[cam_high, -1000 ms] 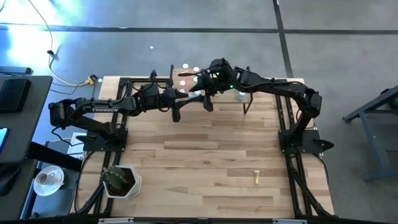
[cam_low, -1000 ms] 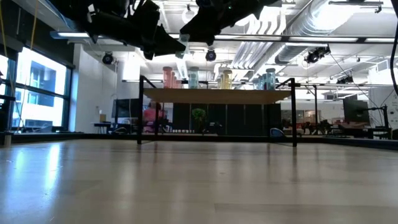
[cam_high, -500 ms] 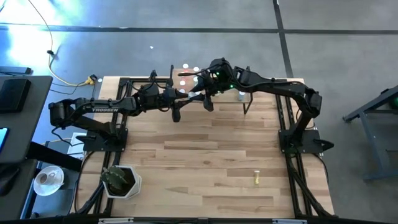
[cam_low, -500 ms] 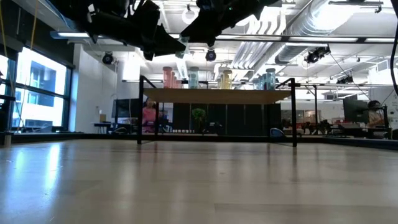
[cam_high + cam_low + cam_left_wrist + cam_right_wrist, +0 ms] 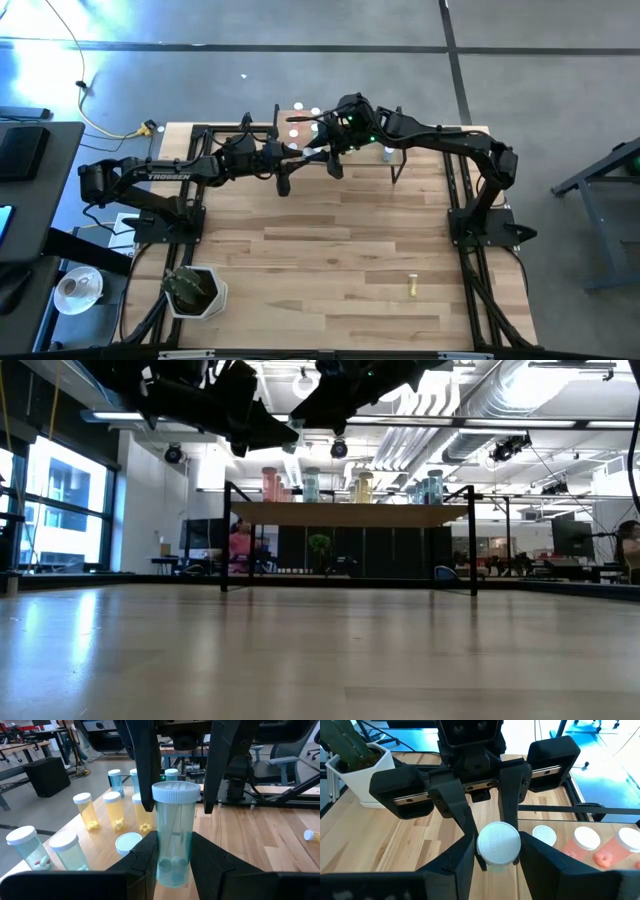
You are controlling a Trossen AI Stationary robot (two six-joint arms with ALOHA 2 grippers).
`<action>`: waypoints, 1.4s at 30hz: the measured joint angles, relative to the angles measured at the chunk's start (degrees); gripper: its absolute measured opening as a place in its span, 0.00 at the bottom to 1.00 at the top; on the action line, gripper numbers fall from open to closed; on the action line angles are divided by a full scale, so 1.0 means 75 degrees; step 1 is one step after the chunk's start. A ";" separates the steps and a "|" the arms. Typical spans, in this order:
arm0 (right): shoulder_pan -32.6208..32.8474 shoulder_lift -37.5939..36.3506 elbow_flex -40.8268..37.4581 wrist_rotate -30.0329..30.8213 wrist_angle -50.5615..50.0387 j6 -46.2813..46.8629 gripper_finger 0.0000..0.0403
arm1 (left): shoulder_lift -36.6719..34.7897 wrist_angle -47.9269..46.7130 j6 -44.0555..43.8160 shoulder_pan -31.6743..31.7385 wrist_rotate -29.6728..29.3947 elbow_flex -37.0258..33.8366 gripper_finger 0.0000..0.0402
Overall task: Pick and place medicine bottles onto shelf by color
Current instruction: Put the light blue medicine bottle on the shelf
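Note:
A blue-grey medicine bottle [image 5: 172,835] with a white cap hangs upright above the light-wood shelf [image 5: 350,515] at the table's far side. My left gripper [image 5: 300,152] is shut on its lower body. My right gripper [image 5: 318,150] meets it from the other side, its fingers still part open around the cap. On the shelf stand pink [image 5: 268,482], blue [image 5: 311,483] and yellow [image 5: 87,812] bottles, upright on their bases. One yellow bottle [image 5: 411,287] lies on its side on the tabletop, near right. My left gripper pinches the lower half of the bottle's body [image 5: 172,865] between its two fingers, coming about level from the table's left. The bottle stands upright in the hold, clear of the shelf. My right gripper has its two fingers on opposite sides of the white cap [image 5: 498,842], slanting down from the table's right. The body below the cap is hidden from its own view by the cap.
A white pot with a green plant [image 5: 192,290] stands at the near left corner. Black frame rails run along both table sides. A loose white cap [image 5: 127,842] lies on the shelf among the bottles. The wide plank tabletop [image 5: 330,250] lies in front of the shelf.

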 joint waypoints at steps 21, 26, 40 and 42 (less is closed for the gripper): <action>0.0000 0.0000 -0.0003 -0.0003 -0.0038 0.0002 0.28 | 0.0003 0.0000 0.0000 0.0000 0.0000 0.0000 0.22; 0.0002 0.0000 -0.0003 -0.0003 -0.0047 0.0002 0.28 | 0.0003 -0.0003 0.0000 0.0000 0.0000 0.0000 0.22; 0.0003 0.0000 -0.0009 -0.0003 -0.0077 0.0005 0.28 | 0.0003 0.0000 0.0265 0.0000 -0.0008 0.0000 0.44; 0.0003 0.0000 -0.0009 -0.0003 -0.0067 0.0003 0.28 | 0.0003 0.0002 0.0262 -0.0003 -0.0028 0.0000 0.48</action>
